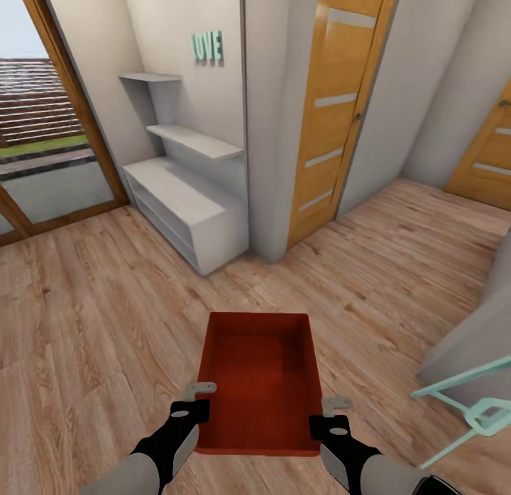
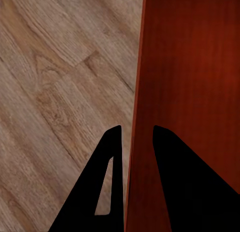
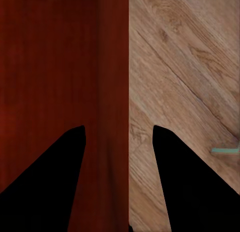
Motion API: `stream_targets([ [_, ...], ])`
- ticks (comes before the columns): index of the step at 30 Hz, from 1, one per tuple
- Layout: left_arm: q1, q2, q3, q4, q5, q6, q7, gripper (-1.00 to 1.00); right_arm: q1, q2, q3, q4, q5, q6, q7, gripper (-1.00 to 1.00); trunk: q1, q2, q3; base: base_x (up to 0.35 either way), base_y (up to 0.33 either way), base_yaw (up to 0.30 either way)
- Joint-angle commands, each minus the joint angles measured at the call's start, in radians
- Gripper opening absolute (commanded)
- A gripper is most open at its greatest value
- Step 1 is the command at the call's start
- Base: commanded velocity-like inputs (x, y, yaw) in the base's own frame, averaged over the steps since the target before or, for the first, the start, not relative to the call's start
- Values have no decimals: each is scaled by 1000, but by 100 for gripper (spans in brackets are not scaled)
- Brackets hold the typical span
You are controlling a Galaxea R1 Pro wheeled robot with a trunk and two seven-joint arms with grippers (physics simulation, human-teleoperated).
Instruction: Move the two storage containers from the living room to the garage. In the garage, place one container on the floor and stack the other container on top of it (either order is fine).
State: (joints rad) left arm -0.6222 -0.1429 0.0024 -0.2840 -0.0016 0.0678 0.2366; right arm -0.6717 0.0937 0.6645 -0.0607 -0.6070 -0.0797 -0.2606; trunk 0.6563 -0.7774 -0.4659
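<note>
One orange-red storage container [image 1: 259, 381] hangs level over the light wood-plank floor [image 1: 106, 303], held between my two arms at the bottom middle of the head view. Its open top shows a finely ribbed bottom. My left gripper [image 1: 201, 390] is shut on the left side wall, and in the left wrist view its black fingers [image 2: 112, 157] straddle that thin wall [image 2: 137, 92]. Over on the right side wall, my right gripper [image 1: 333, 404] is shut too, and the right wrist view has the wall [image 3: 114, 67] between its fingers [image 3: 75, 142].
A white shelf unit [image 1: 191, 204] stands ahead on the left, beside a wood-framed glass door [image 1: 42, 126]. An orange wooden door [image 1: 341, 105] is straight ahead and another [image 1: 490, 162] lies at the far right. A teal frame [image 1: 475, 410] and grey furniture [image 1: 475, 332] crowd the right side.
</note>
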Motion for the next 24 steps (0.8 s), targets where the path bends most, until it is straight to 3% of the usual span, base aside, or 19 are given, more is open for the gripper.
stream_targets([
  [1,-1,0,21,-51,-14,7,6,-100,0,0,1,28,-19,-4,-2,-100,1,-1,-1,322,0,0],
  [24,-1,0,21,-50,-13,9,6,-100,0,-1,1,29,-20,-5,-2,-100,1,-1,-1,322,0,0],
])
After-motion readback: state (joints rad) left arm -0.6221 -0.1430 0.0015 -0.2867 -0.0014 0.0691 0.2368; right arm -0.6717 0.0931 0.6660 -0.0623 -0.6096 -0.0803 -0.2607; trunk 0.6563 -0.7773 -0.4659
